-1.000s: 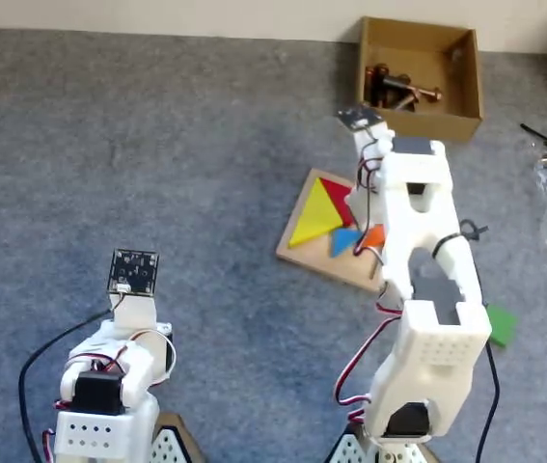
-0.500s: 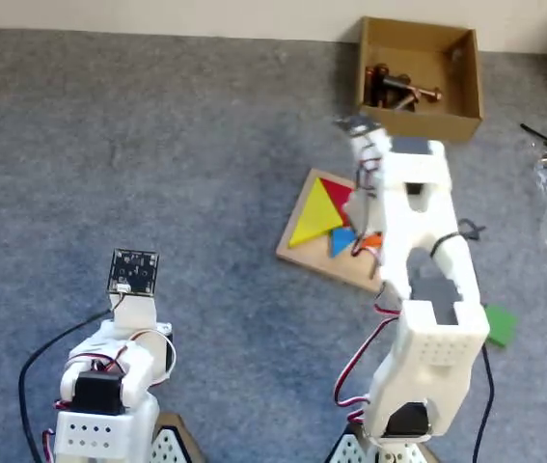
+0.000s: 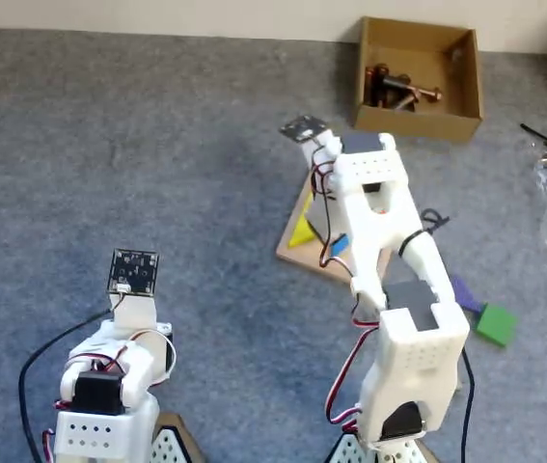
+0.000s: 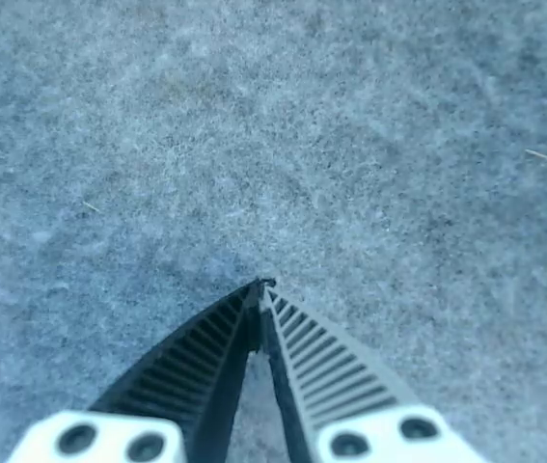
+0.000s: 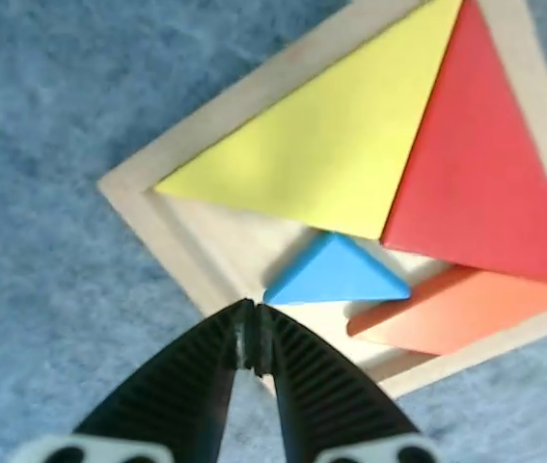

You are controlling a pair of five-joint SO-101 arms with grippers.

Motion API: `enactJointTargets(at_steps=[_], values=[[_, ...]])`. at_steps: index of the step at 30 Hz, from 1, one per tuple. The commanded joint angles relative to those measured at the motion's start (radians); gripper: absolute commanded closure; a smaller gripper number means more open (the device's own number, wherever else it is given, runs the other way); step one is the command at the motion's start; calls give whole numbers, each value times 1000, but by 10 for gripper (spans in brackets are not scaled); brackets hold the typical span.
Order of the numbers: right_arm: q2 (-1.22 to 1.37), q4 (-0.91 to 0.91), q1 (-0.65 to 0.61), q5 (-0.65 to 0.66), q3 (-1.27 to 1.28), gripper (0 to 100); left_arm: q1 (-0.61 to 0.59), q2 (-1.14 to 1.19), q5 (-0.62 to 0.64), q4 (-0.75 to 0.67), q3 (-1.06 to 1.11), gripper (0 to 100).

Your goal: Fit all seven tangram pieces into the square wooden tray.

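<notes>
High view: the right arm (image 3: 374, 207) stretches over the tray (image 3: 292, 253), which lies on the carpet (image 3: 157, 145) near a box (image 3: 418, 121). A yellow piece (image 3: 301, 231) and a blue piece (image 3: 340, 243) show in the tray beside the arm. A purple piece (image 3: 463, 291) and a green piece (image 3: 496, 325) lie side by side on the carpet, well apart from the tray. The left arm (image 3: 109, 376) sits folded over its base.

Left wrist view: the left claw (image 4: 259, 289) is pressed together above the carpet.

Right wrist view: the right claw (image 5: 254, 323) is pressed together too, its tips over the tray's rim, just beside the blue piece. Yellow and a red piece (image 5: 476, 183) lie edge to edge, and an orange piece (image 5: 447, 309) sits next to blue, against red.
</notes>
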Motion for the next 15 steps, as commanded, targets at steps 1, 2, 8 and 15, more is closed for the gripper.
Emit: enactJointTargets(at_steps=[1,2,8,15], values=[[-68,-44,-13,3,-2,993,16,-7,8,-2,19,995],[-68,-61,-13,3,16,993,16,-7,8,-2,19,995],[-68,-160,-13,3,125,993,16,-7,8,-2,19,995],[-68,-202,2,3,165,993,16,-7,8,-2,19,995]])
